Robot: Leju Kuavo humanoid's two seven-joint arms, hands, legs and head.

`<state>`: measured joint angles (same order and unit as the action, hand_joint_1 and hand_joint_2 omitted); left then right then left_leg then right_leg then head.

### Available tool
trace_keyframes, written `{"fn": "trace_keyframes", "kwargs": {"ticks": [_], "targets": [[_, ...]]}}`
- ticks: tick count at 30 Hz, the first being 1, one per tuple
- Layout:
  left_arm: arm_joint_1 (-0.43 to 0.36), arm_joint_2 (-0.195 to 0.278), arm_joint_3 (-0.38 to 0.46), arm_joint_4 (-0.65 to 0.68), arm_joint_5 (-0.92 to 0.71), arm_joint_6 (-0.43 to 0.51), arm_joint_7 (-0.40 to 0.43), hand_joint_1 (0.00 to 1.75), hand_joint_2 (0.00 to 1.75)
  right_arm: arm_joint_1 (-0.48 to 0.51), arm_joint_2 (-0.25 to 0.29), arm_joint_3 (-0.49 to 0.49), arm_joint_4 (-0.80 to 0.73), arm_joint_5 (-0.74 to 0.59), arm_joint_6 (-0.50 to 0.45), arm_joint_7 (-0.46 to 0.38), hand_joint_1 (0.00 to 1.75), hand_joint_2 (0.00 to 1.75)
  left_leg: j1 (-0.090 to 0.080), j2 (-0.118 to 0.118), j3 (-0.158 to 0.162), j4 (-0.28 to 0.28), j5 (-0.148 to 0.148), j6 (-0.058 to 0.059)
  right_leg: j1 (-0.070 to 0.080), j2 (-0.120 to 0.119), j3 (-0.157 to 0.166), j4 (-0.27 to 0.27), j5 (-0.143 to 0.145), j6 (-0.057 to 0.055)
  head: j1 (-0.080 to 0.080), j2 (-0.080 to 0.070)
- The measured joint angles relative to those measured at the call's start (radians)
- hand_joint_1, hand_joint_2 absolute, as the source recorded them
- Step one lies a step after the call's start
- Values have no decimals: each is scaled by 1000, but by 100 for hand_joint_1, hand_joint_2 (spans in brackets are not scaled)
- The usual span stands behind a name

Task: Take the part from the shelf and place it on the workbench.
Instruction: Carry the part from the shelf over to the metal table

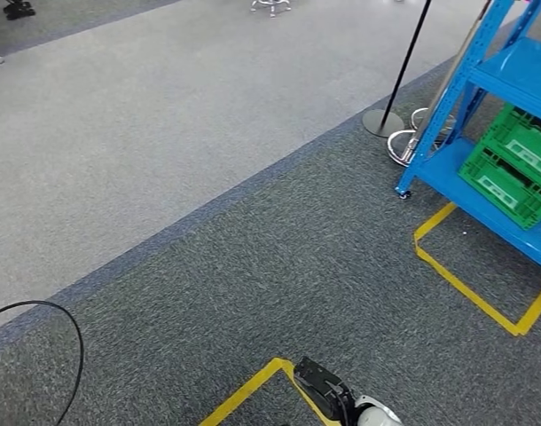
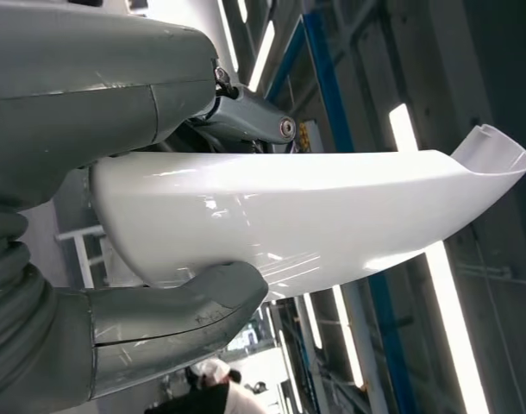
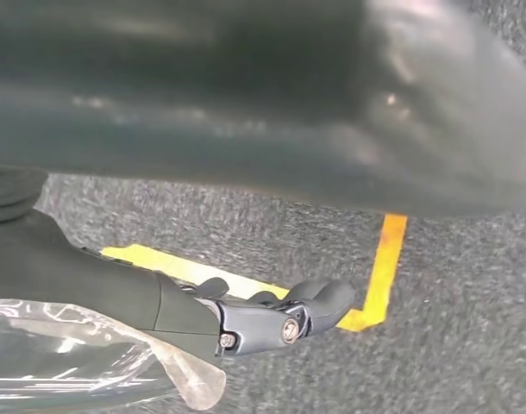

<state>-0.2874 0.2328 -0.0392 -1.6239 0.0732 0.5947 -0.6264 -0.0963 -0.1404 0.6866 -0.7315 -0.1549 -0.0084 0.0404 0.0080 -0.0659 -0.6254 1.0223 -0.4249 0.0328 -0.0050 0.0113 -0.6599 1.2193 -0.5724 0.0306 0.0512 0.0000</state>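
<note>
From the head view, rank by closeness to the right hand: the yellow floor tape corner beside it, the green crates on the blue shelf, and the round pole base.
1. Yellow floor tape corner, right beside the right hand.
2. Green crates, far right on the blue shelf.
3. Round pole base, upper right, beyond the shelf's foot.

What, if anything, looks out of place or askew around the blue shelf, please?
The green crates lie flat on the blue shelf. A black cable of mine hangs in front of the camera. The white part sits firmly in the left robot hand; nothing looks damaged.
</note>
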Motion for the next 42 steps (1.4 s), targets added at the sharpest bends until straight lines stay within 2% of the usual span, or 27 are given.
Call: {"fn": "trace_keyframes", "kwargs": {"ticks": [2, 4, 6, 7, 9, 11, 13, 14, 15, 17, 19, 21, 22, 24, 26, 27, 28, 29, 30, 32, 34, 35, 36, 37, 39, 41, 42], "targets": [[-1, -1, 0, 0, 0, 0, 0, 175, 175, -1, -1, 0, 0, 0, 0, 0, 0, 0, 0, -24, -1, 2, 1, -4, -4, 51, 60, -142, 68, -8, -1, 0], [-1, -2, 0, 0, 0, 0, 0, 175, 175, -1, -2, 0, 0, 0, -1, 1, 0, 0, 4, -48, -9, 3, 6, -16, -6, 83, 91, -205, 83, -11, 0, 0], [1, -1, 1, 0, 0, 0, 0, 175, 175, -2, -1, 1, -1, 0, -1, 1, 0, 0, 9, -70, -16, -1, 12, -31, -5, 64, 100, -214, 84, -14, 0, 0], [2, 0, 2, 0, 0, 0, 0, 175, 175, -3, -1, 1, -1, 0, -1, 1, 0, 0, 8, -65, -18, 2, 9, -36, -6, 51, 103, -220, 87, -19, 0, 0], [0, 2, 3, 0, 0, 0, 0, 175, 175, -4, -1, 0, -2, 0, -1, 1, 0, 0, 5, -12, -45, 63, -29, -43, -8, 23, 112, -231, 91, -31, -3, 0], [-2, 2, 3, 0, 0, 0, 0, 175, 175, -4, -2, 0, -2, 0, -1, 1, 0, 0, 4, 44, -104, 196, -95, -49, -3, -7, 115, -233, 89, -38, -6, 0], [1, 2, 3, 0, 0, 0, 2, 175, 175, -2, -2, 0, -1, 0, -1, 1, 0, 0, 7, 57, -140, 280, -121, -53, -1, -36, 115, -232, 86, -39, -6, 0], [2, 2, 3, 0, 1, 0, 3, 175, 175, -1, -2, 0, -1, 0, -2, 1, 0, 0, 8, 60, -129, 266, -105, -54, 0, -50, 116, -232, 85, -38, -6, 0], [2, 2, 3, 0, 1, 0, 5, 175, 175, -1, -2, 1, -1, 0, -2, 2, 0, 0, 9, 65, -100, 215, -75, -54, 0, -62, 119, -232, 82, -36, -6, 0], [0, 2, 3, 0, 1, 0, 8, 175, 175, -2, -2, 1, -1, 0, -2, 1, 0, 0, 3, 101, -24, 73, -22, -48, 4, -85, 125, -231, 75, -29, -7, 0], [-2, 3, 4, 0, 1, 1, 9, 175, 175, -3, -2, 0, -1, 0, -2, 2, 0, 0, -6, 125, 11, 1, -10, -36, 10, -105, 128, -229, 68, -19, -5, 0], [-3, 3, 5, 0, 1, 1, 11, 175, 175, -4, -2, 0, -1, 0, -2, 2, 0, 0, -9, 109, 9, -3, -12, -22, 11, -125, 132, -230, 64, -10, -4, 0], [-3, 4, 6, 0, 1, 1, 12, 175, 175, -5, -2, 0, -1, 0, -2, 2, 0, 0, -8, 99, 9, -6, -11, -16, 10, -120, 131, -226, 57, -4, -4, 0], [-7, 5, 8, -1, 1, 1, 13, 175, 175, -7, -2, 1, -1, 1, -2, 2, 0, 0, -3, 80, 12, -10, -9, -5, 4, -74, 105, -172, 22, 4, -1, 0], [-11, 3, 8, -1, 1, 1, 14, 175, 175, -7, -2, 1, -1, 4, -2, 2, 0, 0, -2, 60, 12, -10, -9, 2, 0, -25, 35, -39, -37, 7, 2, 0], [-11, 2, 8, -1, 2, 1, 15, 175, 175, -6, -2, 2, 0, 4, -2, 3, 0, 0, -2, 49, 12, -10, -10, 4, 0, -17, -1, 26, -56, 8, 4, 0], [-10, 1, 8, -1, 2, 1, 16, 175, 175, -4, -2, 2, 0, 5, -2, 4, 0, 0, -3, 36, 12, -9, -10, 4, 0, -14, -26, 62, -58, 8, 4, 0], [-10, 0, 8, -1, 2, 1, 17, 175, 175, -4, -2, 3, 1, 6, -2, 4, 0, 0, -3, 23, 12, -8, -11, 4, 0, -12, -32, 58, -39, 7, 4, 0], [-11, 0, 8, -1, 2, 1, 18, 175, 175, -5, -2, 3, 2, 6, -2, 4, 0, 0, -3, 10, 12, -6, -11, 3, 0, -6, -18, 14, -1, 5, 4, 0], [-12, 0, 8, -1, 2, 1, 18, 175, 175, -7, -2, 3, 2, 6, -2, 4, 0, 0, -3, -15, 11, -2, -13, -2, -4, 33, 36, -121, 72, 1, 4, 0], [-15, -1, 7, -1, 2, 1, 18, 175, 175, -9, -2, 3, 2, 6, -2, 4, 0, 0, 0, -36, 4, 2, -12, -11, -8, 71, 76, -200, 92, -1, 3, 0], [-15, 0, 8, -1, 2, 1, 18, 175, 175, -9, -2, 3, 3, 6, -2, 5, 0, 0, 3, -47, 0, 2, -9, -18, -7, 75, 83, -205, 87, -3, 4, 0], [-14, 0, 8, -1, 2, 2, 18, 175, 175, -9, -2, 4, 3, 6, -1, 5, 0, 0, 6, -58, -3, 1, -6, -25, -6, 66, 86, -211, 87, -6, 4, 0], [-13, 1, 9, -1, 2, 2, 18, 175, 175, -9, -1, 4, 3, 7, -1, 5, 0, 0, 8, -57, -6, 2, -7, -30, -5, 54, 89, -214, 90, -11, 5, 0], [-14, 3, 10, -1, 2, 3, 18, 175, 175, -11, -1, 4, 3, 7, -2, 5, 0, 0, 5, -11, -23, 40, -32, -39, -6, 28, 98, -225, 94, -24, 3, 0], [-14, 4, 10, -1, 1, 4, 18, 175, 175, -10, -2, 3, 3, 7, -2, 4, 0, 0, 4, 43, -75, 155, -90, -46, -4, 2, 103, -229, 93, -33, 0, 0], [-13, 4, 10, -1, 1, 4, 18, 175, 175, -9, -2, 3, 3, 8, -2, 4, 0, 0, 5, 52, -106, 220, -116, -50, -2, -12, 104, -229, 91, -35, 0, 0]]}}
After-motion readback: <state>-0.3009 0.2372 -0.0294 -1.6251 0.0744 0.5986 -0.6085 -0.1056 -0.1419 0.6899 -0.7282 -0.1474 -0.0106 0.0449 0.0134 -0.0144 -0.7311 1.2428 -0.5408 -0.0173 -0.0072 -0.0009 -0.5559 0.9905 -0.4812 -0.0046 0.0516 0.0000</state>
